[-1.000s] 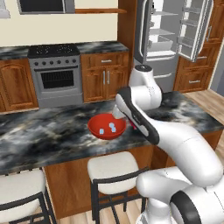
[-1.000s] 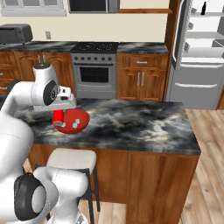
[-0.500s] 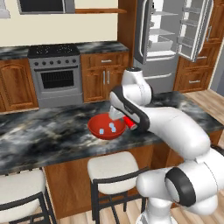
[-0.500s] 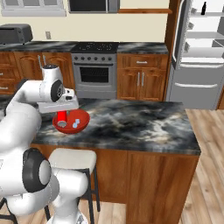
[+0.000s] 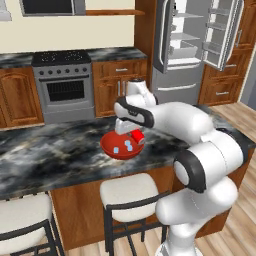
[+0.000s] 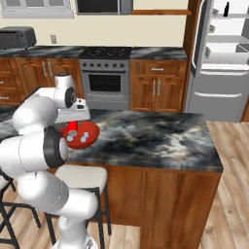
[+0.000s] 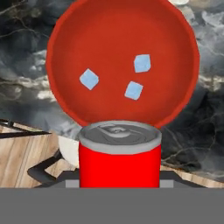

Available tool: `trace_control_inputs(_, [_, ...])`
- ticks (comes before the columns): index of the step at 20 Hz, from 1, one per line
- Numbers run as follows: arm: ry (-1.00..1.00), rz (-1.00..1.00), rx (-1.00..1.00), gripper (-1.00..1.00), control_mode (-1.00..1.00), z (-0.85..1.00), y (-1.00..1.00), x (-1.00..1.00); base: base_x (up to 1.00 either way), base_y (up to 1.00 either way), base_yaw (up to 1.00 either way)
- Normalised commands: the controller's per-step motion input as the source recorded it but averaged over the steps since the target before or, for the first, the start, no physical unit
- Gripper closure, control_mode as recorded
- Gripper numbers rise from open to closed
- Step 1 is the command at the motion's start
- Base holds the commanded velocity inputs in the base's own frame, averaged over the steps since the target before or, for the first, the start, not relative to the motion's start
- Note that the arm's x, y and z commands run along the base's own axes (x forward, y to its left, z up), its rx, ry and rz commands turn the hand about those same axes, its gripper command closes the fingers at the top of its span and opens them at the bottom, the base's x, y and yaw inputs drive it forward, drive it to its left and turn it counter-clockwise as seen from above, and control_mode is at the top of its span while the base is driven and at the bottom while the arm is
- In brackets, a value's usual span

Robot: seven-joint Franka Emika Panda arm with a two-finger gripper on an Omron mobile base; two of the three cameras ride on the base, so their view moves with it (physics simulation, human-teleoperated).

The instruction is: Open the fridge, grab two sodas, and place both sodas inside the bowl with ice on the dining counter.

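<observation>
My jaws are clamped on a red soda can (image 7: 119, 153) — silver lid and pull tab visible in the hand view, the can tipped on its side at 6 o'clock of that view. No point is given for the finger tips; the can hides them.

The can hangs above the red bowl (image 5: 107, 148), over its rim on the side nearest the fridge in the left base view, where the can (image 5: 138, 136) shows as a small red block under my hand. From the right base view it (image 6: 72, 127) sits below the wrist, over the bowl (image 6: 91, 134).

The bowl rests on the desk (image 5: 60, 155) — the black-grey marbled island top. Three pale blue ice cubes (image 7: 142, 63) lie inside; in the hand view they sit near the bowl's centre, at about 8, 3 and 5 o'clock of it.

The fridge (image 5: 192, 45) stands behind the desk, both upper doors swung open, white shelves exposed. In the right base view a small dark bottle (image 6: 226, 8) stands on the top shelf.

Two stools (image 5: 130, 192) stand at the desk's near edge.
</observation>
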Motion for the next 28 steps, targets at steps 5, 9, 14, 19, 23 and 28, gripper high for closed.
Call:
trace_control_inputs(5, [0.00,-0.01,-0.08,1.00,-1.00,-0.38,0.19,0.51,0.00,0.00,0.00])
trace_control_inputs(9, [-0.02,0.00,-0.08,1.00,-1.00,-0.34,0.10,0.18,0.00,0.00,0.00])
trace_control_inputs(14, [-0.01,0.00,-0.04,1.00,-1.00,-0.31,0.03,0.06,0.00,0.00,0.00])
trace_control_inputs(19, [0.00,0.00,-0.01,1.00,-1.00,-0.26,0.00,0.19,0.00,0.00,0.00])
trace_control_inputs(23, [0.00,0.00,0.00,1.00,-1.00,-0.25,0.00,0.18,0.00,0.00,0.00])
trace_control_inputs(28, [0.00,0.00,0.00,1.00,-1.00,-0.22,0.00,0.22,0.00,0.00,0.00])
